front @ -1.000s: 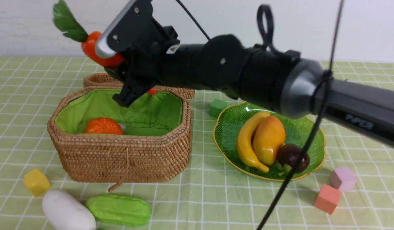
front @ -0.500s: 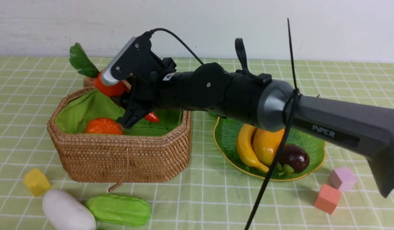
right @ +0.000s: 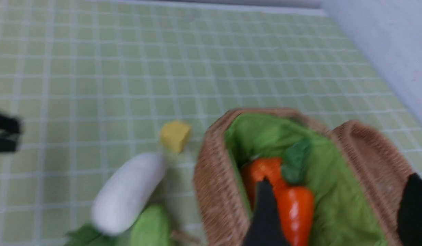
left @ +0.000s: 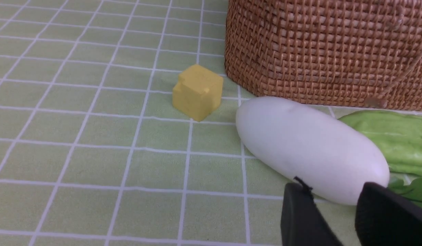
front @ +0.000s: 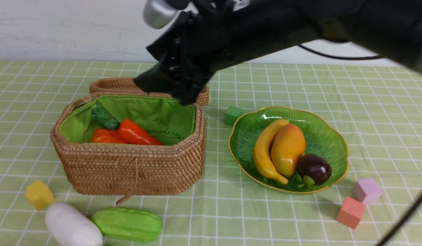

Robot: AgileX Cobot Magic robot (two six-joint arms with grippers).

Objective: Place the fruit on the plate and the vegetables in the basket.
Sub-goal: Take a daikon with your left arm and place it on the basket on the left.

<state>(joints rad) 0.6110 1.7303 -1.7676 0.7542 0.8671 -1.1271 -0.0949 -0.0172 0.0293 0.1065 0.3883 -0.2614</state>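
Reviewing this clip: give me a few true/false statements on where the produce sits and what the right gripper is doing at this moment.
1. The carrot lies inside the basket. True.
2. The white radish is in the basket. False: it lies on the table in front of the basket, next to the gourd.
3. The banana, mango and mangosteen are all on the plate. True.
4. The right gripper grips the carrot. False: its jaws stand open and empty above the basket.
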